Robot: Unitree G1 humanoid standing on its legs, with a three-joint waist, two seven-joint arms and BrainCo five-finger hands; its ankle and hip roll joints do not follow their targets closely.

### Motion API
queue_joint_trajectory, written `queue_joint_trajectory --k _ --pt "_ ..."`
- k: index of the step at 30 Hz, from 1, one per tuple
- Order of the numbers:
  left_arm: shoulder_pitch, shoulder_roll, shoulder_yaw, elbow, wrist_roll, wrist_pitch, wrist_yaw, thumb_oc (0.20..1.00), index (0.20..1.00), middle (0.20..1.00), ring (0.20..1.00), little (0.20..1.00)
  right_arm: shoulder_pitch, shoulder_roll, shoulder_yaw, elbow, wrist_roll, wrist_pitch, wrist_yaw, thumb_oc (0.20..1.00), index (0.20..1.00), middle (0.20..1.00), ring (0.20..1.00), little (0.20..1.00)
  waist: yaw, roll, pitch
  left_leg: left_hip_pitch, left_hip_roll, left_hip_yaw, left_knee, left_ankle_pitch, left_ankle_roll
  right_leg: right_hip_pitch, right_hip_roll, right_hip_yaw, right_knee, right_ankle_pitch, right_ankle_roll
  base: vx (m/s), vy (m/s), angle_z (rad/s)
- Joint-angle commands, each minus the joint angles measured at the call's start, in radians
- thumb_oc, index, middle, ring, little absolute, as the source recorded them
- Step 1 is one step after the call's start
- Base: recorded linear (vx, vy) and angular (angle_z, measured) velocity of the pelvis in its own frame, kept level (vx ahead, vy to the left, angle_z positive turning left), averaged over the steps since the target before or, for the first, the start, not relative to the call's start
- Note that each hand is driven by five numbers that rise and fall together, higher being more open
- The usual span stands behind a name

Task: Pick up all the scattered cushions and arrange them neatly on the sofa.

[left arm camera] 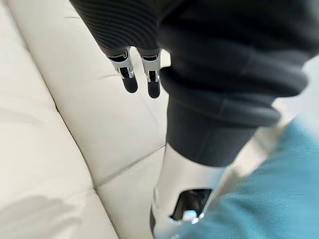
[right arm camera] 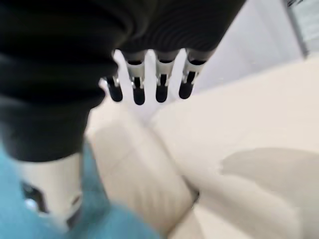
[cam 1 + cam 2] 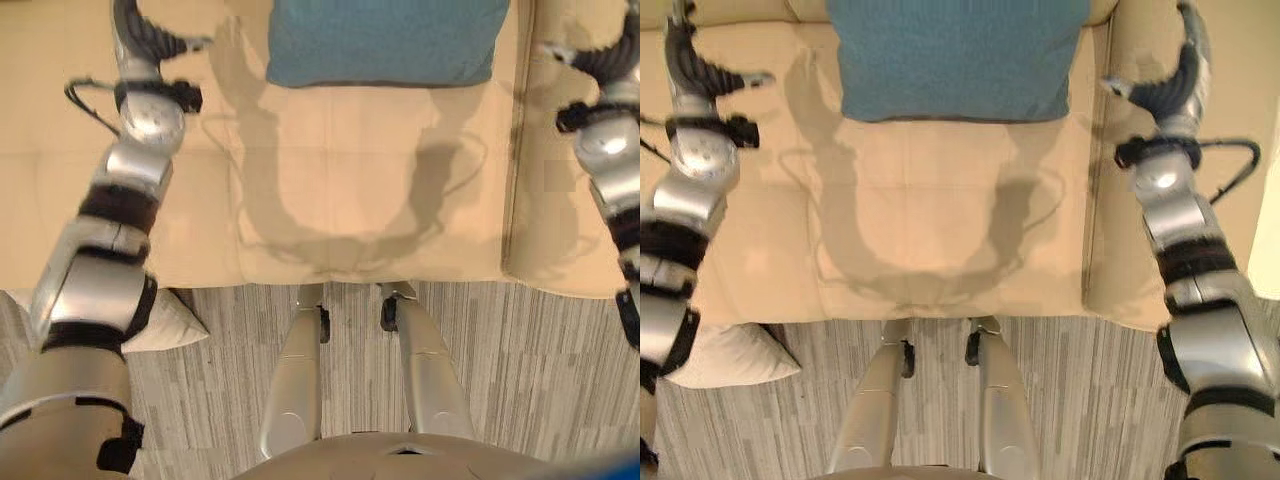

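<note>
From my remote seat I see the square teal fabric cushion (image 3: 955,58) leaning against the backrest of the cream leather sofa (image 3: 940,200), up at twelve o'clock in the head camera's view, its far edge toward the backrest and its near edge parallel to the seat front. My left hand (image 3: 702,68) hangs over the seat at about ten o'clock, apart from the cushion's left side; in its wrist camera the fingers (image 1: 141,74) point out straight and loose over bare cream leather, with nothing between them, and the teal cloth shows just beside the thumb. My right hand (image 3: 1160,88) sits at about two o'clock, over the seam by the sofa's arm, apart from the cushion's right side; its fingers (image 2: 149,84) also hang straight and spread, empty. A plump white fabric cushion (image 3: 725,358) lies on the grey striped carpet (image 3: 1090,400) at eight o'clock, touching the sofa's front edge, under my left arm.
</note>
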Motion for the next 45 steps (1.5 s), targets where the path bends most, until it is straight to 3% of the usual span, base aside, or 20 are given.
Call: queue_joint_trajectory --k 1,2,6,11,14,18,23,29,32,33,34,37,40,42,43,44,45 --pt "0.028 -0.059 -0.013 0.045 0.004 -0.053 -0.061 1.0 1.0 1.0 1.0 1.0 0.087 0.086 -0.01 0.06 -0.056 -0.041 0.037 1.0 1.0 1.0 1.0 1.0 -0.02 -0.063 -0.144 0.122 0.012 0.057 -0.003 -0.151 -0.066 0.222 -0.017 -0.005 -0.346 0.133 0.118 0.06 -0.024 -0.03" --pt "0.175 -0.084 0.038 -0.026 0.008 -0.048 -0.104 1.0 1.0 1.0 1.0 1.0 0.221 0.119 -0.059 0.01 -0.068 -0.039 0.085 1.0 1.0 1.0 1.0 1.0 -0.02 -0.065 -0.146 0.173 0.017 0.066 -0.003 -0.16 -0.062 0.28 -0.019 -0.007 -0.346 0.121 0.113 0.04 -0.026 -0.06" --pt "0.45 -0.14 0.113 -0.115 0.038 -0.028 -0.187 1.0 1.0 1.0 1.0 1.0 0.438 0.18 -0.115 -0.039 -0.095 -0.04 0.172 1.0 1.0 1.0 1.0 1.0 -0.016 -0.067 -0.153 0.281 0.023 0.08 -0.003 -0.178 -0.048 0.391 -0.023 -0.013 -0.346 0.099 0.11 0.04 -0.02 -0.07" --pt "0.724 -0.226 0.147 -0.003 0.125 0.031 -0.31 1.0 1.0 1.0 1.0 1.0 0.621 0.247 -0.089 0.017 -0.198 -0.016 0.279 1.0 1.0 1.0 1.0 1.0 -0.001 -0.046 -0.192 0.44 0.029 0.102 -0.003 -0.202 -0.023 0.546 -0.023 -0.021 -0.346 0.065 0.097 0.04 -0.03 0.01" --pt "0.748 -0.259 0.127 0.084 0.159 0.048 -0.335 1.0 1.0 1.0 1.0 1.0 0.644 0.273 -0.066 0.07 -0.217 -0.016 0.3 1.0 1.0 1.0 1.0 1.0 0.003 -0.041 -0.2 0.486 0.03 0.107 -0.003 -0.212 -0.018 0.595 -0.02 -0.022 -0.346 0.053 0.095 0.0 -0.018 -0.01" --pt "0.761 -0.344 0.125 0.379 0.208 0.084 -0.362 1.0 1.0 1.0 1.0 1.0 0.669 0.346 -0.013 0.235 -0.251 -0.003 0.326 1.0 1.0 1.0 1.0 1.0 0.009 -0.034 -0.228 0.576 0.035 0.114 -0.003 -0.234 -0.013 0.688 -0.008 -0.024 -0.341 0.02 0.084 -0.01 -0.025 -0.01" --pt "0.747 -0.376 0.134 0.587 0.252 0.108 -0.359 1.0 1.0 1.0 1.0 1.0 0.679 0.397 0.007 0.375 -0.227 0.007 0.343 1.0 1.0 1.0 1.0 1.0 0.012 -0.036 -0.229 0.63 0.046 0.106 -0.003 -0.238 -0.019 0.747 0.008 -0.024 -0.321 -0.014 0.065 0.01 -0.053 0.03" --pt "0.721 -0.384 0.13 0.635 0.249 0.109 -0.346 1.0 1.0 1.0 1.0 1.0 0.645 0.42 0.008 0.538 -0.186 0.02 0.331 1.0 1.0 1.0 1.0 1.0 0.03 -0.045 -0.202 0.566 0.058 0.07 0.052 -0.206 -0.028 0.741 0.032 -0.021 -0.346 -0.019 0.047 -0.19 -0.073 0.26" --pt "0.698 -0.405 0.122 0.656 0.258 0.113 -0.347 1.0 1.0 1.0 1.0 1.0 0.623 0.42 -0.01 0.583 -0.158 0.029 0.325 1.0 1.0 1.0 1.0 1.0 0.014 -0.076 -0.169 0.521 0.01 0.078 0.289 -0.365 -0.002 0.69 -0.015 -0.045 -0.345 0.032 0.044 -0.37 0.038 0.86" --pt "0.695 -0.415 0.119 0.659 0.258 0.115 -0.346 1.0 1.0 1.0 1.0 1.0 0.622 0.428 -0.012 0.599 -0.151 0.032 0.325 1.0 1.0 1.0 1.0 1.0 0.002 -0.076 -0.175 0.542 0.019 0.103 0.323 -0.387 0.001 0.674 -0.023 -0.057 -0.346 0.042 0.041 -0.23 0.166 0.78" --pt "0.694 -0.432 0.104 0.653 0.264 0.116 -0.346 1.0 1.0 1.0 1.0 1.0 0.627 0.44 -0.005 0.629 -0.163 0.041 0.329 1.0 1.0 1.0 1.0 1.0 -0.015 -0.061 -0.193 0.618 0.031 0.133 0.24 -0.409 0.005 0.665 -0.02 -0.078 -0.346 0.046 0.049 -0.14 0.224 0.74" --pt "0.679 -0.454 0.079 0.657 0.267 0.119 -0.34 1.0 1.0 1.0 1.0 1.0 0.602 0.465 0.017 0.652 -0.185 0.055 0.327 1.0 1.0 1.0 1.0 1.0 -0.013 -0.055 -0.191 0.656 -0.012 0.1 0.125 -0.393 0.016 0.626 -0.039 -0.087 -0.339 0.104 0.073 -0.11 0.207 0.93" --pt "0.675 -0.455 0.086 0.67 0.262 0.123 -0.335 1.0 1.0 1.0 1.0 1.0 0.587 0.478 0.037 0.657 -0.204 0.066 0.323 1.0 1.0 1.0 1.0 1.0 0.001 -0.06 -0.183 0.659 -0.032 0.075 0.075 -0.372 0.03 0.595 -0.046 -0.087 -0.319 0.116 0.083 -0.15 0.128 -0.12" --pt "0.661 -0.443 0.083 0.673 0.258 0.124 -0.328 1.0 1.0 1.0 1.0 1.0 0.565 0.487 0.057 0.649 -0.217 0.075 0.322 1.0 1.0 1.0 1.0 1.0 0.003 -0.061 -0.163 0.642 -0.032 0.058 0.067 -0.353 0.04 0.548 -0.05 -0.049 -0.261 0.11 0.101 -0.21 0.044 -0.11" --pt "0.654 -0.437 0.078 0.671 0.258 0.125 -0.323 1.0 1.0 1.0 1.0 1.0 0.563 0.491 0.061 0.644 -0.217 0.078 0.324 1.0 1.0 1.0 1.0 1.0 0.001 -0.061 -0.155 0.629 -0.034 0.049 0.07 -0.346 0.045 0.531 -0.045 -0.001 -0.229 0.101 0.102 -0.29 0.03 0.11" --pt "0.638 -0.429 0.07 0.665 0.256 0.122 -0.314 1.0 1.0 1.0 1.0 1.0 0.563 0.494 0.063 0.64 -0.209 0.078 0.321 1.0 1.0 1.0 1.0 1.0 0.0 -0.059 -0.145 0.604 -0.04 0.024 0.079 -0.336 0.053 0.527 -0.016 0.101 -0.174 0.062 0.104 -0.26 0.004 0.16" --pt "0.637 -0.424 0.067 0.661 0.255 0.121 -0.311 1.0 1.0 1.0 1.0 1.0 0.569 0.497 0.063 0.641 -0.202 0.079 0.322 1.0 1.0 1.0 1.0 1.0 0.003 -0.059 -0.146 0.585 -0.041 0.009 0.086 -0.325 0.056 0.542 -0.004 0.136 -0.144 0.038 0.097 -0.24 -0.022 0.35"
